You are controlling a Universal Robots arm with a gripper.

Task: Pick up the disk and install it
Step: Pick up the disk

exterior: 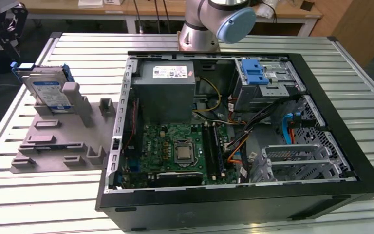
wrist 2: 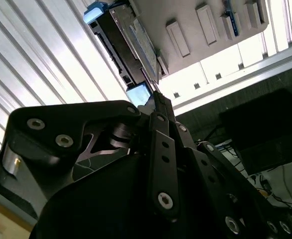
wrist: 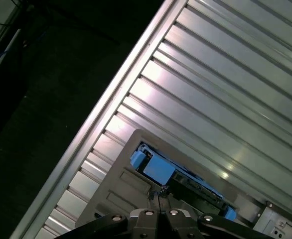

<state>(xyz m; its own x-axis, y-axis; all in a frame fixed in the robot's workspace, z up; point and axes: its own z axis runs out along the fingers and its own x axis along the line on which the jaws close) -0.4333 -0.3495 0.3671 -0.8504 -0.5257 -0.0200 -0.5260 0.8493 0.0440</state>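
The disk (exterior: 47,90) stands on edge in a grey holder (exterior: 57,141) on the slatted table, at the exterior view's left, beside the open computer case (exterior: 343,146). It is a silver drive with a white-and-blue label and a blue rail frame. In both wrist views my gripper (wrist 2: 154,88) (wrist: 158,195) hovers at a distance from the disk (wrist 2: 136,45) (wrist: 156,169) and points toward its blue end. The two thin fingers lie together, shut with nothing between them.
Inside the case are a grey power-supply box (exterior: 164,92), a green mainboard (exterior: 180,148), a metal cage with a blue latch (exterior: 255,73) and a bare metal bay (exterior: 297,161). The arm's base (exterior: 206,24) stands behind the case. The table edge (wrist: 111,99) runs close to the holder.
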